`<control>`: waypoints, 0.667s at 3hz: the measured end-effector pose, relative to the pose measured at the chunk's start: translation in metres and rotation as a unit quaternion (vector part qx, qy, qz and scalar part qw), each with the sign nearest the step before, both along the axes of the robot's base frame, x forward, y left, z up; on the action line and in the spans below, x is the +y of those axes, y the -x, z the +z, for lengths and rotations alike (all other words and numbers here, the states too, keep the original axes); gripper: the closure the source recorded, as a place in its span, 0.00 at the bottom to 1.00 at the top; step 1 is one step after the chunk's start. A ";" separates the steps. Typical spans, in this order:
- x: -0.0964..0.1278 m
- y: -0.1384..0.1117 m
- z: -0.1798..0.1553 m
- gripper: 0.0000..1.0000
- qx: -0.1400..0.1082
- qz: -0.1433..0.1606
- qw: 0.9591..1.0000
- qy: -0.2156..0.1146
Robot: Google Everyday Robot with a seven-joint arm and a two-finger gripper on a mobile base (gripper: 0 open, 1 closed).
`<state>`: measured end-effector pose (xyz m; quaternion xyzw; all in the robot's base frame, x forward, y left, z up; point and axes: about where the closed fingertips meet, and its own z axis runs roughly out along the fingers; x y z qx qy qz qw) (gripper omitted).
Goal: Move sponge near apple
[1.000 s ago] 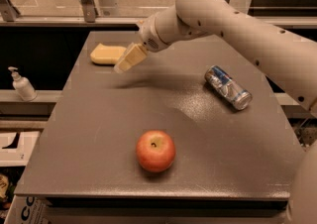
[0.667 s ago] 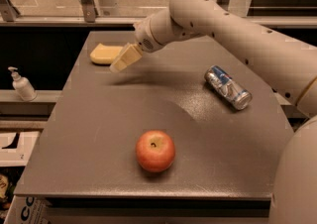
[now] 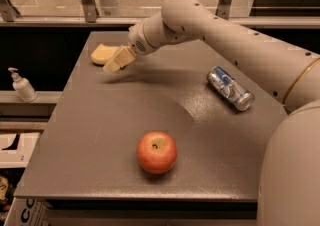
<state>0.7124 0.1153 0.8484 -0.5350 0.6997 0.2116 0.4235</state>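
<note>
The pale yellow sponge (image 3: 101,53) lies flat at the far left corner of the grey table (image 3: 100,135). My gripper (image 3: 116,62) hangs just above the table right beside the sponge, its pale fingers overlapping the sponge's right end. The red-orange apple (image 3: 157,152) stands near the table's front edge, far from the sponge.
A silver-blue soda can (image 3: 230,88) lies on its side at the right of the table. A white pump bottle (image 3: 22,86) stands on a ledge to the left. My arm spans the upper right of the view. A railing runs behind the table.
The gripper has moved left and a little down, closer to the sponge. The sponge, apple and can have not moved.
</note>
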 end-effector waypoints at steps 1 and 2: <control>0.008 -0.002 -0.008 0.00 0.011 -0.003 1.000 -0.002; 0.011 -0.002 -0.016 0.00 0.021 -0.005 1.000 -0.001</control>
